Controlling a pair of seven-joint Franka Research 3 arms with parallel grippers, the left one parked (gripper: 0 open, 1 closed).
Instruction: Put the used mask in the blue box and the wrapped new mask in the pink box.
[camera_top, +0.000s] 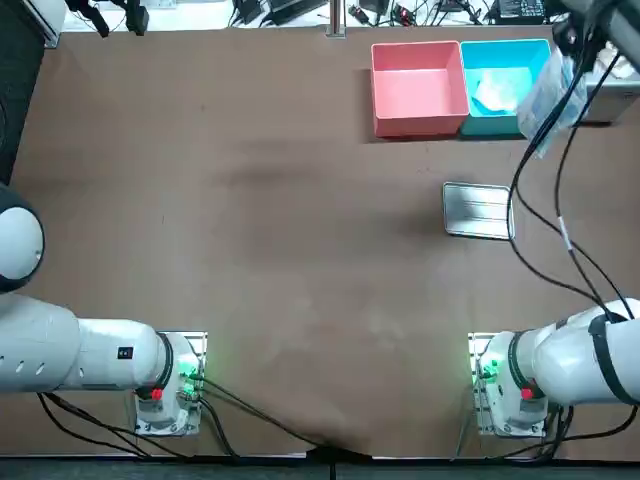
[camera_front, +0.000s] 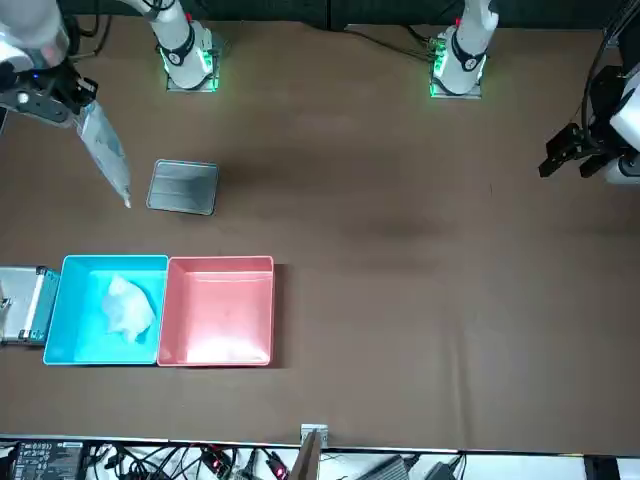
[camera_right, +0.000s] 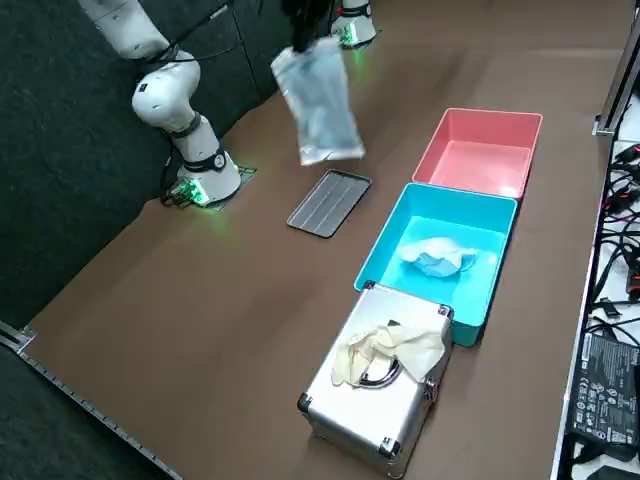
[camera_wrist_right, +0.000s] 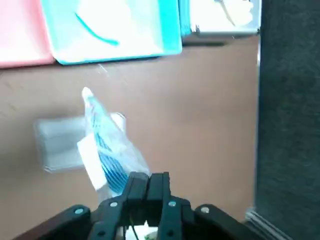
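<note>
My right gripper (camera_wrist_right: 147, 182) is shut on the wrapped new mask (camera_right: 318, 100), a clear packet with blue print that hangs from it in the air. In the top view the wrapped new mask (camera_top: 552, 100) dangles near the blue box's right edge; from the front the wrapped new mask (camera_front: 105, 152) hangs left of the metal tray. The used mask (camera_right: 436, 257) lies crumpled inside the blue box (camera_right: 395, 237). The pink box (camera_top: 381, 93) next to it holds nothing. My right gripper (camera_front: 62, 95) is high above the table.
A small ribbed metal tray (camera_top: 477, 211) lies flat on the brown table, nearer the robot than the boxes. A silver case (camera_right: 375, 392) with pale gloves on top stands against the blue box on the side away from the pink box. Cables run along the table's far edge.
</note>
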